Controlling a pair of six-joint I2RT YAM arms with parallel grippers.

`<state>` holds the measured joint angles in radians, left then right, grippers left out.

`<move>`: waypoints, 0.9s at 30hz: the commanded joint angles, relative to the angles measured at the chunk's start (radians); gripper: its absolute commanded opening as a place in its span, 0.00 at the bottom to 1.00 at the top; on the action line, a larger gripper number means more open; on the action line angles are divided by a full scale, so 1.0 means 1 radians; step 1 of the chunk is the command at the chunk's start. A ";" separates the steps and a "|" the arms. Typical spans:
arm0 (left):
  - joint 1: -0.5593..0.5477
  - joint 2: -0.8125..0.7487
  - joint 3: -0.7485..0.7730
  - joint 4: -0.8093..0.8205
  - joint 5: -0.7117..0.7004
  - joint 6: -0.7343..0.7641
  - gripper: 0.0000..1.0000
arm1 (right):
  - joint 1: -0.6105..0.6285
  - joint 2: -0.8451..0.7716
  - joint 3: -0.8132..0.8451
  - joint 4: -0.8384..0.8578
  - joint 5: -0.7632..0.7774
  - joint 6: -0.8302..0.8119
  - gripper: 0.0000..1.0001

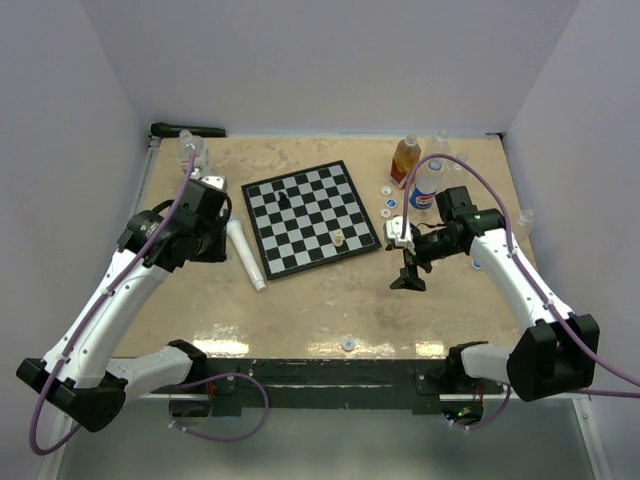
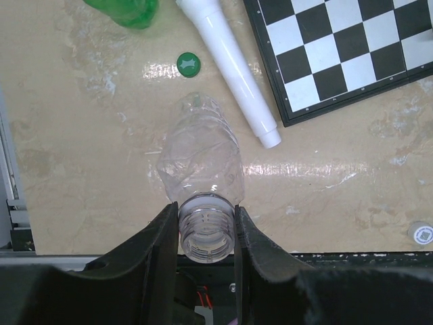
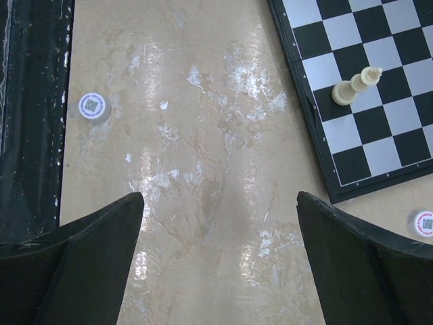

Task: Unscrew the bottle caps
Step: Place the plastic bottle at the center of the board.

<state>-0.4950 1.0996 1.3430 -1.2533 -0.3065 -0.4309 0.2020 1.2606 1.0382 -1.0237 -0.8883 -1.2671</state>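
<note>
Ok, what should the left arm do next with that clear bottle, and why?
Probably set the clear bottle down on the table and let go: the left gripper is shut on its neck, whose threads are bare, no cap, so it looks done. The right gripper is open, empty.

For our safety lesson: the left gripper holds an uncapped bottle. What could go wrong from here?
1. The left gripper pinches the bottle only at its neck; it might slip.
2. The white tube and green cap lie close; setting the bottle down could knock them.
3. The open right gripper hangs near the chessboard and might topple the chess piece.
</note>
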 commanded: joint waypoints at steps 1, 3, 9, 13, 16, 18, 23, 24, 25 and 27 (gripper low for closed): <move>0.012 0.005 0.008 -0.021 -0.006 -0.040 0.00 | 0.004 -0.032 -0.004 0.004 -0.023 -0.003 0.98; 0.012 0.012 0.005 -0.028 0.003 -0.046 0.00 | 0.002 -0.038 -0.004 0.004 -0.024 -0.003 0.98; 0.027 0.051 -0.022 -0.031 0.026 -0.057 0.00 | 0.004 -0.064 -0.006 -0.006 -0.037 -0.015 0.98; 0.064 0.068 -0.036 -0.012 0.050 -0.045 0.00 | 0.004 -0.072 -0.006 -0.013 -0.044 -0.026 0.98; 0.076 0.085 -0.038 0.003 0.076 -0.034 0.00 | 0.005 -0.072 -0.004 -0.022 -0.049 -0.035 0.98; 0.079 0.098 -0.045 0.012 0.078 -0.026 0.00 | 0.005 -0.073 -0.004 -0.024 -0.049 -0.037 0.98; 0.122 0.115 -0.035 0.043 0.073 0.003 0.00 | 0.005 -0.076 -0.007 -0.019 -0.047 -0.037 0.98; 0.136 0.115 -0.031 0.046 0.070 0.012 0.00 | 0.005 -0.076 -0.007 -0.021 -0.044 -0.035 0.98; 0.151 0.114 -0.031 0.052 0.066 0.024 0.00 | 0.005 -0.075 -0.009 -0.019 -0.046 -0.035 0.98; 0.188 0.114 -0.034 0.063 0.066 0.053 0.00 | 0.005 -0.072 -0.009 -0.018 -0.044 -0.035 0.98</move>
<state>-0.3645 1.2179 1.3025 -1.2331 -0.2390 -0.4397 0.2028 1.2041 1.0313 -1.0336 -0.9081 -1.2865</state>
